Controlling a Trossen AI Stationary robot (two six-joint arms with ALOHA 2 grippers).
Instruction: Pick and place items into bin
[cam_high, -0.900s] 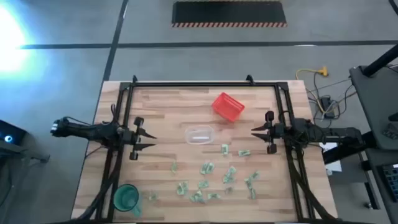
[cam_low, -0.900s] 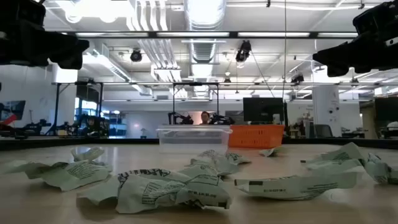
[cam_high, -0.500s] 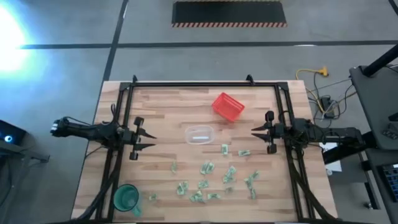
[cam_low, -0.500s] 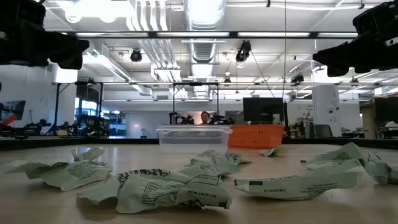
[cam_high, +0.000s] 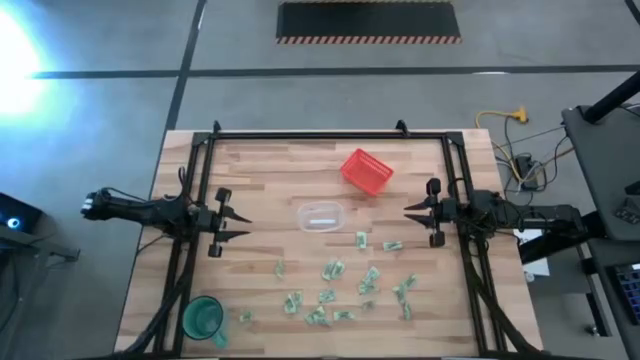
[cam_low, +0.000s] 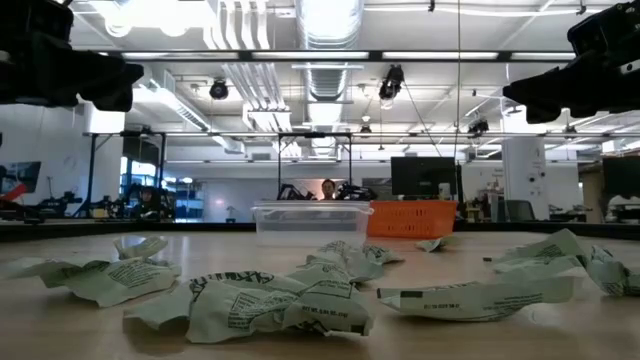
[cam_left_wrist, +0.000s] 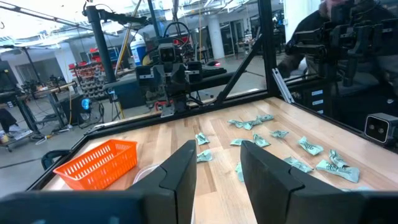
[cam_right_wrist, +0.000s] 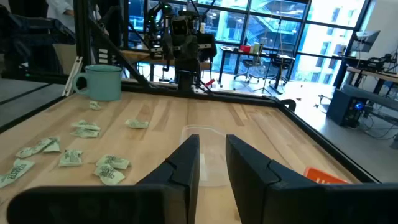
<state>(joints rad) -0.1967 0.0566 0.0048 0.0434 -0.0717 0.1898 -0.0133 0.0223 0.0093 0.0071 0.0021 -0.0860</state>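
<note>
Nothing has changed: your left gripper (cam_high: 238, 223) and right gripper (cam_high: 412, 213), both slightly parted and empty, flank the bin (cam_high: 320, 216) at nine and three o'clock; the items (cam_high: 340, 283) remain unpicked.

The tabletop (cam_high: 260, 180) is light-brown wood with a plank grain pattern, bordered by a black metal frame (cam_high: 310, 134).

The small rectangular plastic bin (cam_high: 320, 216) is clear and colourless, with a white piece visible inside.

The scattered tiny wrapped items (cam_high: 330, 270) are pale green and white; in the low view their crumpled wrappers (cam_low: 260, 305) carry dark printed text.

The mesh basket (cam_high: 366, 171) is red in the high view and orange in the left wrist view.

The handled cup (cam_high: 203, 318) is green.

Both arms are dark, near black.

The floor strip (cam_high: 368, 40) is edged with red-and-white diagonal stripes.
</note>
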